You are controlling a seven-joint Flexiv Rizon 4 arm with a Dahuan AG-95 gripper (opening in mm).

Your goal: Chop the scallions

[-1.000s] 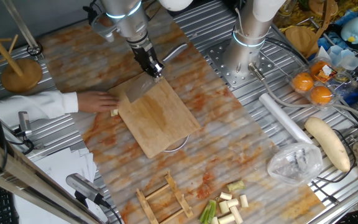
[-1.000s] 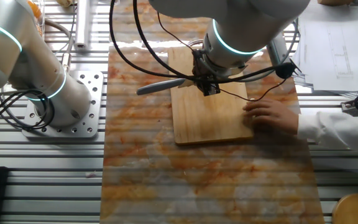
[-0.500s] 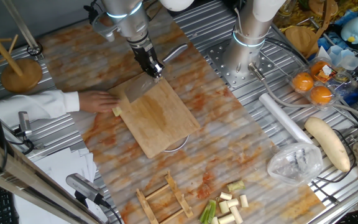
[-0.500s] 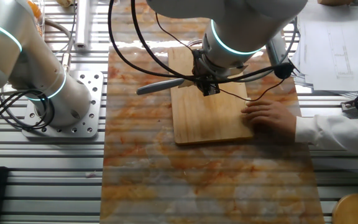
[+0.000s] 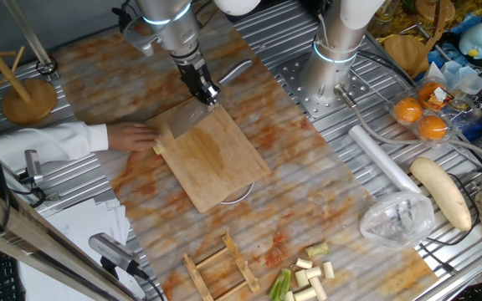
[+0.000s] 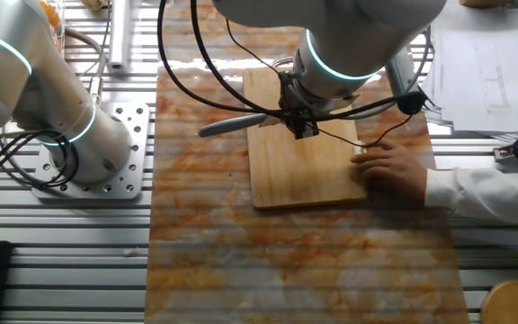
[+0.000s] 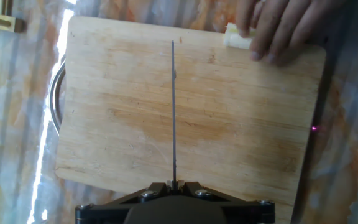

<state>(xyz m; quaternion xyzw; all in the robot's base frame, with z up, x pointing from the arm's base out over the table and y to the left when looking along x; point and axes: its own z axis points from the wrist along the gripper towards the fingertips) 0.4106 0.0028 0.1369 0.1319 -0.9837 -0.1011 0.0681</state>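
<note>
Pale scallion piece [image 7: 236, 40] lies at the board's [image 7: 185, 112] edge, apart from the knife [image 7: 173, 112] gripped by the tool [image 7: 173, 185].

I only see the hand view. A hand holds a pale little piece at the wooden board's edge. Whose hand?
Observer: A person's hand, coming out of a white sleeve.
Operator: Any more scallions?
Observer: Yes, a pile of pale and green scallion pieces lies far from the rectangular wooden chopping board.
Operator: What's that thin line?
Observer: The broad grey knife blade, edge-on; the black pincer is shut on the knife.
</note>
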